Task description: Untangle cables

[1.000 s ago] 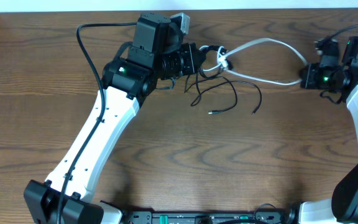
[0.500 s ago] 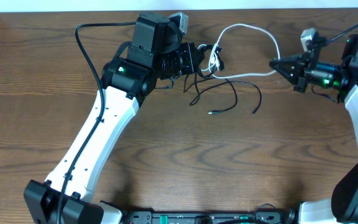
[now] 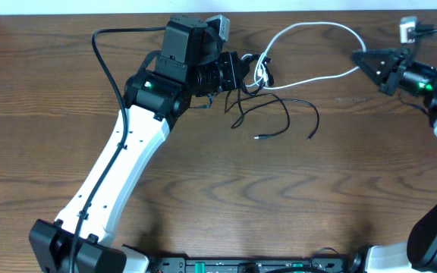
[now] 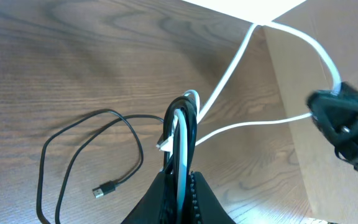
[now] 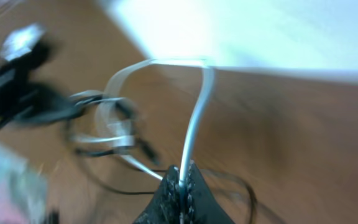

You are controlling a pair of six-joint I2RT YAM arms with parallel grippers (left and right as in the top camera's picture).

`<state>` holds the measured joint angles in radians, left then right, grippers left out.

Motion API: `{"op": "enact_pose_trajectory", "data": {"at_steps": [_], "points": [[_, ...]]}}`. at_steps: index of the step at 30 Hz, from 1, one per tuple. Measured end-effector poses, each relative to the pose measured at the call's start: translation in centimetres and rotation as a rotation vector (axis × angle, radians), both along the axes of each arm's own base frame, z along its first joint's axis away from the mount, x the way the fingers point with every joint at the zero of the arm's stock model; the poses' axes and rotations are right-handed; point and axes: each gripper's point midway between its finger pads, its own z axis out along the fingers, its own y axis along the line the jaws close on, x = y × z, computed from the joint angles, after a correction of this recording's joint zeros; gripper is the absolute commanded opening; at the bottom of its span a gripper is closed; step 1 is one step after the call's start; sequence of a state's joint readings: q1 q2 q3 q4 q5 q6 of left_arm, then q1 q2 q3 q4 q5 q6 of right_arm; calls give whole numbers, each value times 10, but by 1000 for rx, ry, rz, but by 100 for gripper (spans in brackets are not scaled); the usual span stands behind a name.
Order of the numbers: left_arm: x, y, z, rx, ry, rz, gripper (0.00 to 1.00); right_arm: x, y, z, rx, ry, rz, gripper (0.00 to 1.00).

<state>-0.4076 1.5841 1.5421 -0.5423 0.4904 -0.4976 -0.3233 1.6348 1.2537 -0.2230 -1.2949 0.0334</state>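
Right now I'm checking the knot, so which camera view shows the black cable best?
Overhead: the black cable shows its loops and both loose ends spread on the table. The left wrist view catches only one loop and one plug. The right wrist view is blurred, showing only dark streaks of it.

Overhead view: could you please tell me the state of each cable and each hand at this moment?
white cable: held by both hands, arching between them, tangled with the black one at the left hand.
black cable: held at the left hand, the rest lying loose on the table, both ends free.
left hand: shut on white cable and black cable together.
right hand: shut on white cable.
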Motion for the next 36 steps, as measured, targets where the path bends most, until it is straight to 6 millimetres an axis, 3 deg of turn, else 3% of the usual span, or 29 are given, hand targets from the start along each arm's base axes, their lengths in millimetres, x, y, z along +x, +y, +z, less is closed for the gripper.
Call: {"op": "enact_pose_trajectory", "data": {"at_steps": [3,7,12,17,21,26,36], "points": [[0,0,0,-1,-1,0,8,10,-33,-41,-42,272,-242,1],[0,0,0,0,0,0,8,5,-66,-89,-148,518,-486,1],[0,0,0,0,0,-1,8,-3,-96,-116,-268,639,-665,2],[0,0,0,0,0,0,8,-2,-95,-116,-310,610,-651,40],[0,0,0,0,0,0,8,1,-72,-112,-327,551,-554,44],[0,0,0,0,0,0,8,8,-27,-100,-310,465,-408,45],[0,0,0,-2,2,2,8,19,84,-48,-207,175,-93,52]]}}
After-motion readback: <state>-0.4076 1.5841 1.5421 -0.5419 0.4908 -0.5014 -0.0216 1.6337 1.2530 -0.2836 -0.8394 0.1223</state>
